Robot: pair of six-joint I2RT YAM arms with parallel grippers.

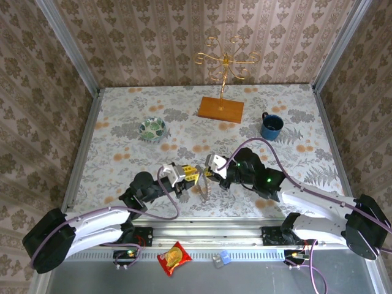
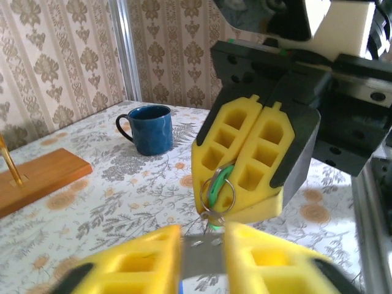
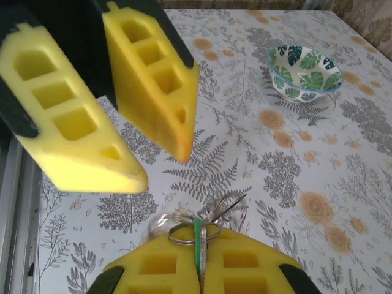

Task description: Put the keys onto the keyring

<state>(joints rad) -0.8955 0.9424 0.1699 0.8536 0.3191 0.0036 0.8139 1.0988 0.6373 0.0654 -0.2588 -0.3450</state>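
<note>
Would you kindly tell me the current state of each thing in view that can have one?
left tool: open.
right tool: shut on the green key.
green key: clamped, off the table.
keyring: hanging below the right tool, off the table.
mug: upright on the table.
bowl: upright, empty.
stand: upright.

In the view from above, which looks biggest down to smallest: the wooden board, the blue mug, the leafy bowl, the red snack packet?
1. Flat orange wooden board: largest.
2. Shiny red snack packet: next, though it may lie nearer the camera.
3. Green-leaf patterned bowl and dark blue mug: look about alike, so not ranked.
</note>
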